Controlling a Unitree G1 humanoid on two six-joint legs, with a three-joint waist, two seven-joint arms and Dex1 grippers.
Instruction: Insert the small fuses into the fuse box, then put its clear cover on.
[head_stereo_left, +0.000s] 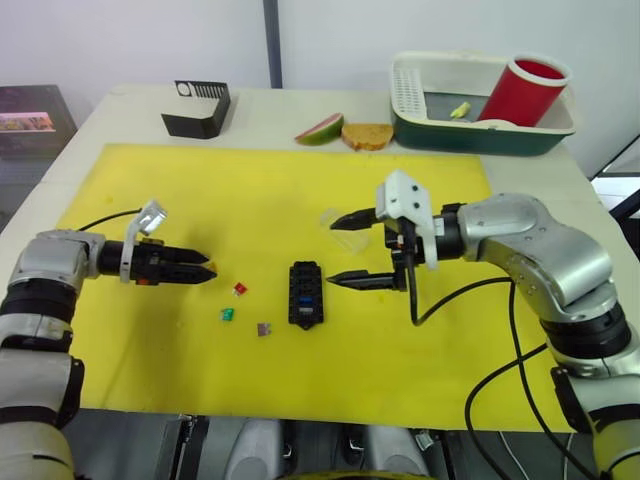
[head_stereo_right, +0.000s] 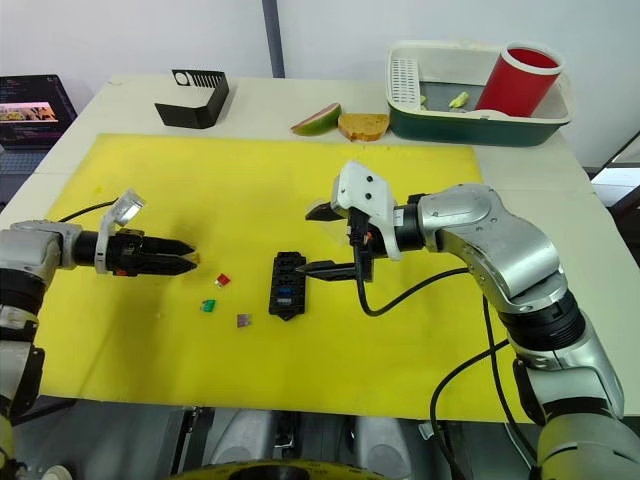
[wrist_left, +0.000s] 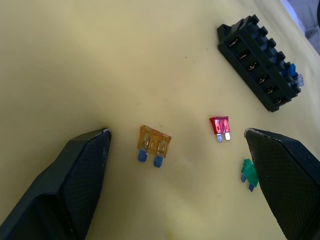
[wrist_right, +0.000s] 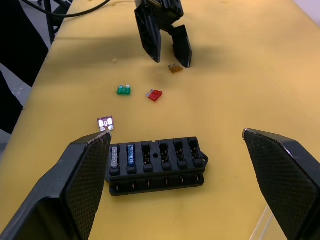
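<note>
1. On the yellow mat (head_stereo_left: 250, 190), mid-near: fuse box (head_stereo_left: 305, 293) lies flat, long axis running near-far.
2. Right wrist view: blue fuse (wrist_right: 130, 154) and grey fuse (wrist_right: 114, 156) already seated in adjacent end slots; the other slots look empty.
3. Loose on the mat, left of the box: red fuse (head_stereo_left: 239, 288), green fuse (head_stereo_left: 228, 314), purple fuse (head_stereo_left: 263, 328), amber fuse (wrist_left: 154, 145).
4. Left gripper (head_stereo_left: 205, 268): fingers apart, empty, low over the mat; amber fuse lies between its tips, not touched.
5. Right gripper (head_stereo_left: 340, 250): wide open, empty, just right of the box.
6. Clear cover (head_stereo_left: 333, 217): faint outline on the mat, beside the right gripper's far finger.
7. Off the mat, far side: black slotted stand (head_stereo_left: 198, 108) and green-and-white bin (head_stereo_left: 480, 105) holding a red cup (head_stereo_left: 523, 90).
</note>
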